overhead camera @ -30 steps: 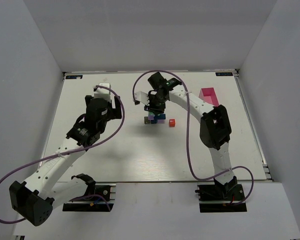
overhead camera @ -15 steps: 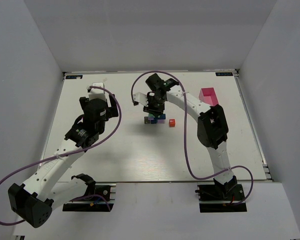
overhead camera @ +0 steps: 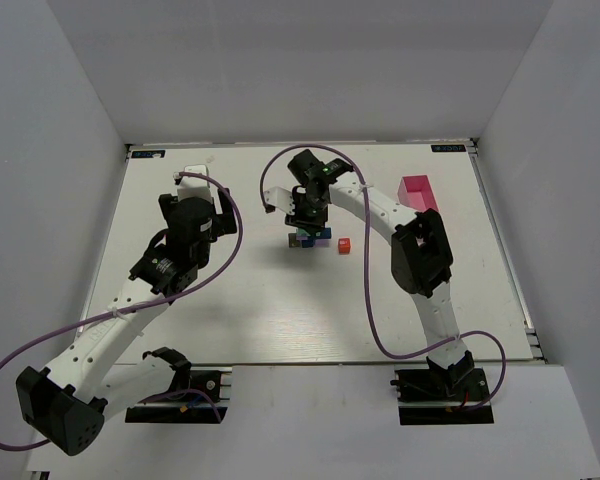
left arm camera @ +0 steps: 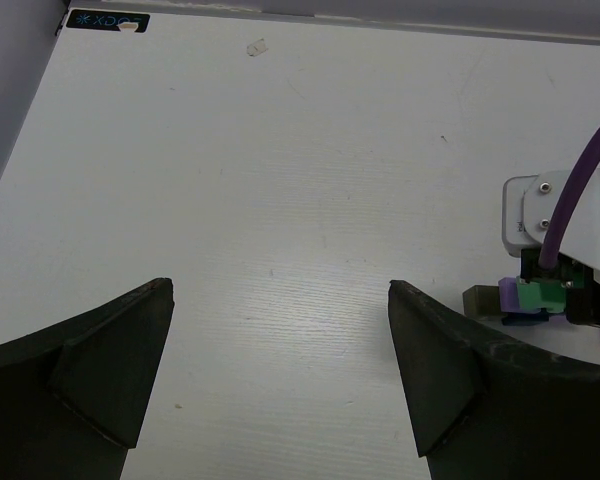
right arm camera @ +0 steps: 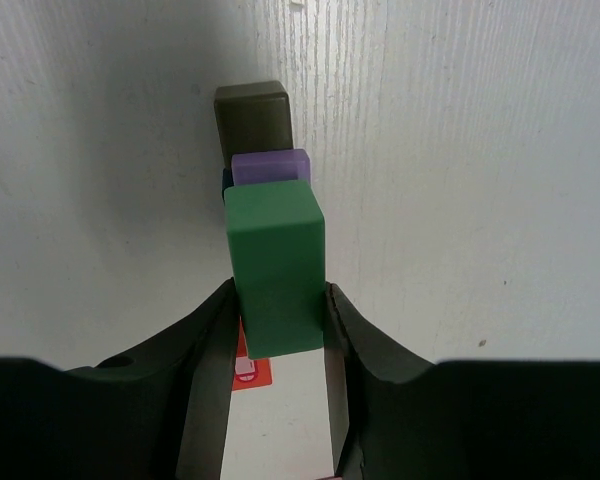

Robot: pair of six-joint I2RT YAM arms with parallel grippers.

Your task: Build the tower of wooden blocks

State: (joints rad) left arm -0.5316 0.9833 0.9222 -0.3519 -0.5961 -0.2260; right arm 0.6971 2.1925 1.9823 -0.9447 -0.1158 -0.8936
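Observation:
The wood block tower [overhead camera: 309,238] stands mid-table: blue, purple and dark grey blocks. My right gripper [right arm camera: 278,305] is shut on a green block [right arm camera: 275,265], held just above a purple block [right arm camera: 271,167] and a dark grey block [right arm camera: 251,118]. A blue block edge peeks beside the purple one. A loose red block [overhead camera: 344,245] lies right of the tower and shows under the jaws in the right wrist view [right arm camera: 250,372]. My left gripper [left arm camera: 280,375] is open and empty, left of the tower [left arm camera: 528,298].
A pink tray [overhead camera: 418,191] stands at the back right. The right arm [overhead camera: 380,212] arches over the table's middle. A purple cable [overhead camera: 375,300] hangs beside it. Grey walls close in the table on three sides.
My right gripper has shifted slightly left and toward the front over the tower with the green block. My left arm drew back a little to the left, then held still.

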